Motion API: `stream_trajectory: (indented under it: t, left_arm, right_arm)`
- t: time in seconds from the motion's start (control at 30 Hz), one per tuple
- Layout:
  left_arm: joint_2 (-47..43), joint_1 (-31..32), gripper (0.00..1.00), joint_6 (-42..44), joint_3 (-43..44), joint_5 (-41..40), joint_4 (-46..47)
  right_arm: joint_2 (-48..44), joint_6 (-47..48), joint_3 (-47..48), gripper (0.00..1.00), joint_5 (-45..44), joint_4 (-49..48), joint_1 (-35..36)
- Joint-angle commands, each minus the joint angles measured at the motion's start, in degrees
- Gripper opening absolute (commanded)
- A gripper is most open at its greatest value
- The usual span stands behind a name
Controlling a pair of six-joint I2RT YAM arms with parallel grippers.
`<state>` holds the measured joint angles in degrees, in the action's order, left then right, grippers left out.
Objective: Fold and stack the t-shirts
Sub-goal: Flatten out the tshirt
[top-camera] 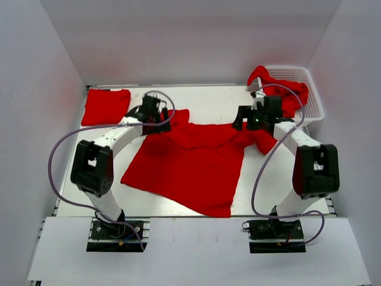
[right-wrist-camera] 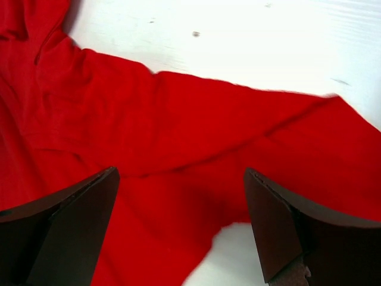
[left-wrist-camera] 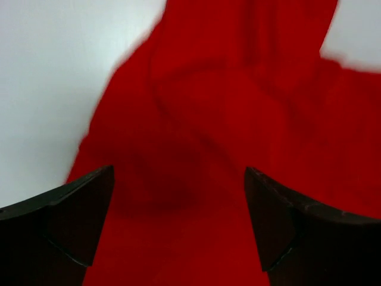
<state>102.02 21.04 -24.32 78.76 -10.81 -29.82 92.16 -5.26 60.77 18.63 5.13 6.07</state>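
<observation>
1. T-shirt (top-camera: 190, 167), red, spread flat but creased at the centre of the table (top-camera: 220, 101), sleeves toward the far side.
2. Left gripper (top-camera: 153, 116) over the left sleeve, fingers spread, pinching nothing; right gripper (top-camera: 253, 119) likewise over the right sleeve.
3. Folded t-shirt (top-camera: 105, 106), red, a neat rectangle at far left.
4. Basket (top-camera: 315, 101), white, at far right, holding crumpled red garments (top-camera: 292, 95) that spill over its left rim.

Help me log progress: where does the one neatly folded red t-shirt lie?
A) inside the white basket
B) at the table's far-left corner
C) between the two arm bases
B: the folded t-shirt lies flat at the far-left corner, apart from the spread t-shirt and the white basket.
</observation>
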Motion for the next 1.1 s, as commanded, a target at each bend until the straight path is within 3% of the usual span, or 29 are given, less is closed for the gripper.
stream_trajectory:
  t: [0.0, 0.17, 0.4, 0.63, 0.73, 0.93, 1.0, 1.07]
  left_arm:
    - [-6.12, 0.85, 0.99, -6.00, -11.94, 6.31, -1.03]
    - [-11.92, 0.85, 0.99, -11.45, -26.26, 12.74, 2.04]
    - [-8.51, -0.38, 0.99, -12.69, -28.66, 8.20, 2.76]
    - [4.39, -2.84, 0.99, -10.49, -14.28, -0.26, -2.08]
    - [9.93, -3.98, 0.99, -6.28, -5.34, -0.27, 0.20]
    - [27.43, -3.29, 0.99, 4.70, 21.81, 9.39, -2.07]
    - [29.63, -2.67, 0.99, 5.60, 27.73, 12.73, -3.13]
    - [28.77, -2.67, 0.99, 6.12, 27.76, 13.97, -2.35]
  right_arm:
    - [3.63, 2.09, 5.93, 0.90, 2.37, 1.02, 2.28]
    - [14.09, 1.83, 14.25, 0.90, 2.81, 2.69, 6.49]
    - [20.69, -4.40, 15.44, 0.90, -0.61, 5.33, 7.82]
    - [13.67, -10.03, 2.96, 0.90, -13.43, 10.84, 8.08]
    - [6.91, -14.41, -10.17, 0.90, -12.31, 9.91, 8.43]
    - [-10.31, -16.19, -27.43, 0.90, -1.94, 6.04, 15.62]
    - [-15.07, -16.10, -28.34, 0.90, -2.72, 8.58, 18.88]
    - [-19.64, -14.53, -25.46, 0.90, -7.89, 11.47, 21.53]
